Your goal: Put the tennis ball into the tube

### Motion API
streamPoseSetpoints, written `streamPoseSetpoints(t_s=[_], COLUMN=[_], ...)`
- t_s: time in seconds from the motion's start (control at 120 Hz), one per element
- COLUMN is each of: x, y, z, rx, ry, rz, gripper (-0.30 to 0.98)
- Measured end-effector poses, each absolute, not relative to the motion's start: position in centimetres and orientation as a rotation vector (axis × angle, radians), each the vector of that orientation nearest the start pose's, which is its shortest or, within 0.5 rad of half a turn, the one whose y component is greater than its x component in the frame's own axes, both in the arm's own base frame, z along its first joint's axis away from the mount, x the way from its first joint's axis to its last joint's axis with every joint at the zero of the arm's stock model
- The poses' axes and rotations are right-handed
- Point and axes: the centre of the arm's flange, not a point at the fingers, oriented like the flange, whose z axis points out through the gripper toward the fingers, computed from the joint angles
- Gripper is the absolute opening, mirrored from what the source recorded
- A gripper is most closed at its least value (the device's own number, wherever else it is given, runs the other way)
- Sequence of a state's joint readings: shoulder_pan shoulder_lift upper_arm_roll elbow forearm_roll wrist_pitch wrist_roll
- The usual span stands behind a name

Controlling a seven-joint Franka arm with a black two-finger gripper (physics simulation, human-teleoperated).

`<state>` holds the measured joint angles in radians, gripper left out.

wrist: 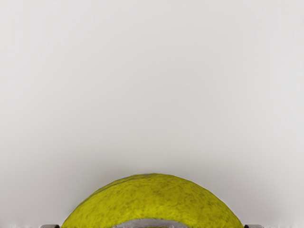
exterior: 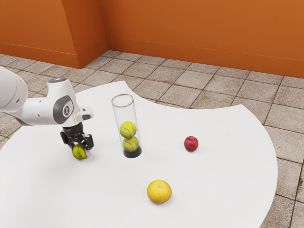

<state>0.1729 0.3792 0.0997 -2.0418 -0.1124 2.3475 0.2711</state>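
Observation:
My gripper [exterior: 80, 146] points down at the exterior view's left, its black fingers shut on a yellow-green tennis ball [exterior: 79, 152] from two sides. The ball is at the white tabletop, low between the fingertips. In the wrist view the same tennis ball [wrist: 152, 199] bulges up from the lower edge, with a fingertip close against each side of my gripper [wrist: 152, 226]. The clear tube [exterior: 125, 112] stands upright beside the gripper, toward the exterior view's right, with an open top and a black base. Two tennis balls [exterior: 128, 129] are stacked inside it.
A red apple [exterior: 191, 144] lies on the white table [exterior: 223, 180] beyond the tube, toward the exterior view's right. An orange fruit [exterior: 159, 191] is nearer the exterior camera. The tube's tall rim rises about as high as my hand.

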Motion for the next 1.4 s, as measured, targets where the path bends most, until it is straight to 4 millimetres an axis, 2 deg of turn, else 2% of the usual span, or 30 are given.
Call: streamPoseSetpoints(t_s=[0.242,0.433,0.6,0.717,0.858,0.933,0.975,1.1,1.258,1.4], x=[56.7,56.8,56.6,57.1,58.5,58.7,58.7,59.7,62.4,63.9], y=[15.5,15.0,13.4,11.6,8.1,6.2,5.2,3.2,0.1,-0.4], z=[24.6,26.3,34.1,41.4,49.5,52.5,53.6,55.0,54.2,53.1], rx=[-3.199,-3.202,-3.211,-3.212,-3.212,-3.214,-3.216,-3.221,-3.225,-3.225], ry=[-0.118,-0.104,-0.052,0.013,0.133,0.195,0.224,0.288,0.374,0.389], rz=[0.119,0.104,0.013,-0.066,-0.109,-0.102,-0.086,-0.052,-0.010,0.021], gripper=[0.44,0.40,0.34,0.32,0.30,0.30,0.30,0.29,0.29,0.28])
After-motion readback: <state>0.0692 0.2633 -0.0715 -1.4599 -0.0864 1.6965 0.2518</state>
